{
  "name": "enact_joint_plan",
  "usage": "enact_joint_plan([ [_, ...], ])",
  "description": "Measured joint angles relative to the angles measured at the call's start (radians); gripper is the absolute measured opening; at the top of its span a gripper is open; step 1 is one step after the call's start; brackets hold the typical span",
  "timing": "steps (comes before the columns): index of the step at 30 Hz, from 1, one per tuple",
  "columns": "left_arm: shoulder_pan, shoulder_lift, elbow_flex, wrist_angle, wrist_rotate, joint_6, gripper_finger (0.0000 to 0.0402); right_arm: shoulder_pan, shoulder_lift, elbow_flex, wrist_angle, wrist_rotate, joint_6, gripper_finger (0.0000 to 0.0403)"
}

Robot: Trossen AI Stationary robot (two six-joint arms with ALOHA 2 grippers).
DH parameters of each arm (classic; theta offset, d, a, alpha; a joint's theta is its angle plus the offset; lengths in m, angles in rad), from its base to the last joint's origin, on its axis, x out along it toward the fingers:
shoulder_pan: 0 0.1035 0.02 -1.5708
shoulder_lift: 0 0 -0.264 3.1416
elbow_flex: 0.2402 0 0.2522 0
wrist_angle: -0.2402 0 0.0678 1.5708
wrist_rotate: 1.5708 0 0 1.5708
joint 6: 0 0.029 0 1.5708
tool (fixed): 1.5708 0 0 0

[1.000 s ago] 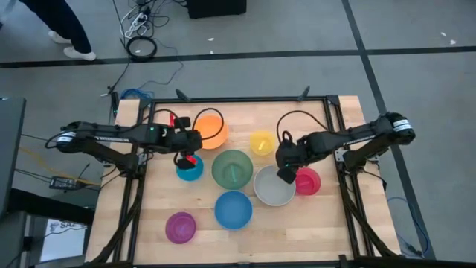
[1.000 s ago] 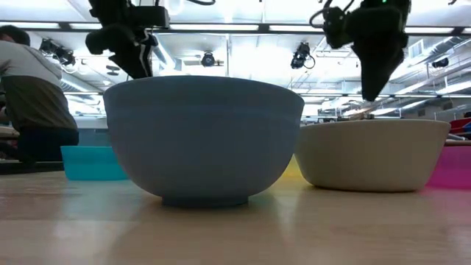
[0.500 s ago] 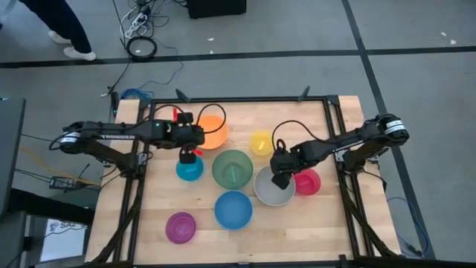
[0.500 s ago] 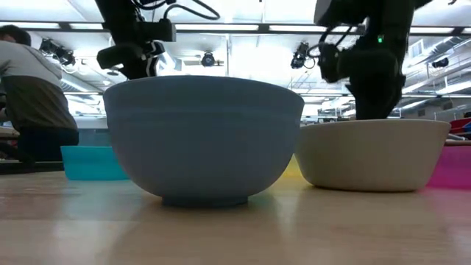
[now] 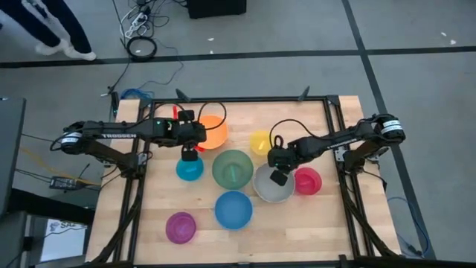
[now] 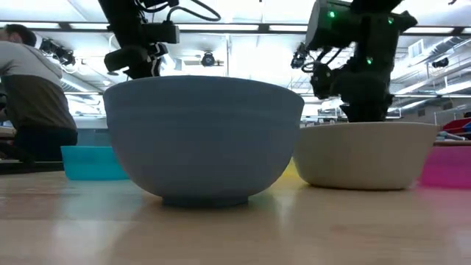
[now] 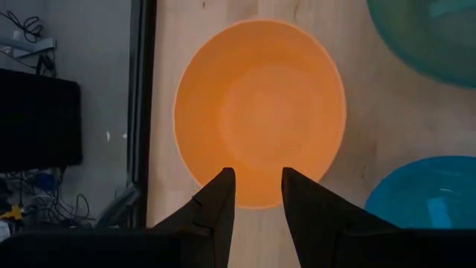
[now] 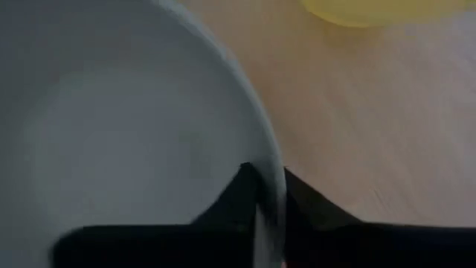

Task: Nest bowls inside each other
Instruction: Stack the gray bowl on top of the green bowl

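Observation:
Eight bowls sit on their bases on the wooden table: orange (image 5: 213, 131), yellow (image 5: 260, 141), teal (image 5: 189, 170), green (image 5: 232, 168), grey (image 5: 274, 189), red-pink (image 5: 308, 182), blue (image 5: 233, 209) and magenta (image 5: 181, 227). My left gripper (image 5: 190, 152) hangs open between the orange and teal bowls; in its wrist view its open fingers (image 7: 253, 190) are over the near rim of the orange bowl (image 7: 260, 104). My right gripper (image 5: 272, 170) is shut on the grey bowl (image 6: 364, 154), at the side toward the yellow bowl (image 8: 372, 9). My right gripper has the grey bowl's rim (image 8: 269, 167) between its fingers, one finger (image 8: 242, 190) inside the bowl and one (image 8: 301, 197) outside the wall. The fingers come from above, pointing steeply down. The bowl's base sits on the table.
The green bowl stands close to the left of the grey one, the red-pink one close to its right. A black frame (image 5: 331, 141) borders the table. A person (image 6: 33, 96) is in the room beyond the table's left side.
My right gripper has gone down and a little toward the table's left, from above the grey bowl onto its rim; its fingers now straddle the wall. My left gripper has edged slightly toward the orange bowl. The grey bowl has shifted slightly to the left; the other bowls stand where they were.

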Motion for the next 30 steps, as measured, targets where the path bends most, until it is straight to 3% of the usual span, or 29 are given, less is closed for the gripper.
enact_joint_plan([
  [5,0.0,0.0,0.0,0.015,0.0,-0.001,0.0121,-0.012,-0.016,0.047,-0.015,-0.045,-0.064,0.0004],
  [11,0.0,0.0,0.0,0.031,0.0,0.0,0.0121,-0.01,-0.137,0.156,-0.081,-0.051,-0.096,0.0001],
  [16,0.0,0.0,0.0,0.107,0.0,0.026,0.0121,-0.031,-0.177,0.204,0.047,-0.04,-0.12,0.0001],
  [23,0.0,0.0,0.002,0.189,-0.037,0.049,0.0121,-0.105,-0.054,0.205,0.359,-0.03,-0.197,0.0],
  [30,0.02,-0.001,0.034,0.171,-0.085,0.077,0.0121,-0.148,0.076,0.205,0.468,-0.047,-0.233,0.0005],
])
